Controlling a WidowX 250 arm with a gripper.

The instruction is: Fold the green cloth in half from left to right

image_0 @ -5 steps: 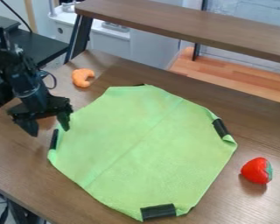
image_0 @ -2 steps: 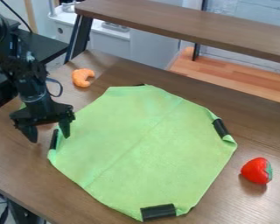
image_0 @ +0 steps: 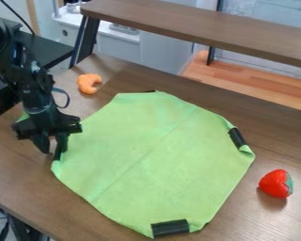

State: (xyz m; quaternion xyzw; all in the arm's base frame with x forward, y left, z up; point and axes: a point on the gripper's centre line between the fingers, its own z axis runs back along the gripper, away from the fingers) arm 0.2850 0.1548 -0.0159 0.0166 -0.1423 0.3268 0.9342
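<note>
The black gripper (image_0: 53, 150) is at the left of the camera view, pointing down at the left edge of a green cloth (image_0: 153, 160). Its fingers stand a little apart, with a narrow gap between them. The right finger overlaps the black strip on the cloth's left edge and hides part of it; whether they touch is unclear. The cloth lies spread on the brown table, its corners folded in, with black strips at the right (image_0: 237, 137) and at the bottom (image_0: 170, 228).
An orange curved toy (image_0: 89, 83) lies beyond the cloth, to the upper left. A red strawberry toy (image_0: 277, 183) rests right of the cloth. A raised brown shelf (image_0: 203, 30) crosses above the table's far side. A bit of green shows behind the arm.
The gripper has come down slightly toward the cloth's left edge, and its fingers have drawn closer together. The cloth and both toys have stayed put.
</note>
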